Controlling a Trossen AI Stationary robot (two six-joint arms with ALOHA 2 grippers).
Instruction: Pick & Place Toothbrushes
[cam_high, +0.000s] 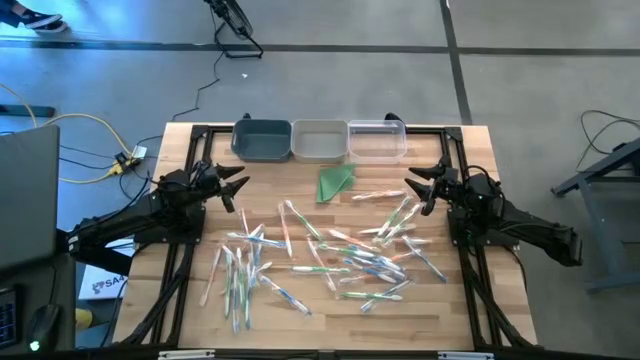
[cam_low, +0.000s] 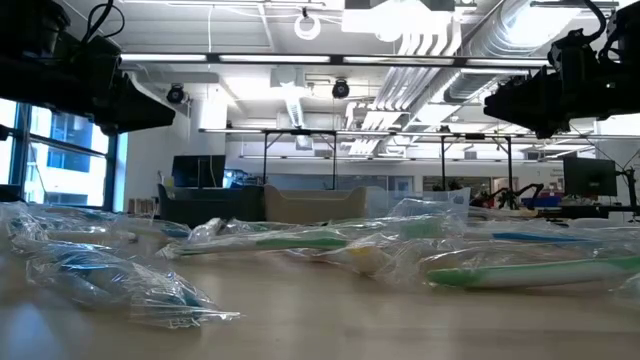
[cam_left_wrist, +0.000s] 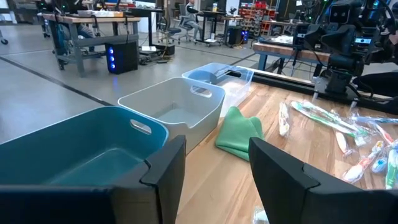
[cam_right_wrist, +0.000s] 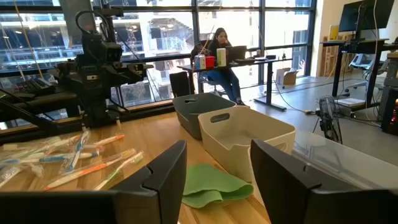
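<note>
plastic-wrapped toothbrushes (cam_high: 330, 262) lie flat, long axes every which way.

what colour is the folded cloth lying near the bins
Green. The folded cloth lies on the wooden table just in front of the bins; the left wrist view shows it best.

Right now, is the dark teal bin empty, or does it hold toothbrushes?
Empty. The left wrist view shows the teal bin's bare inside; the toothbrushes lie scattered on the table.
</note>
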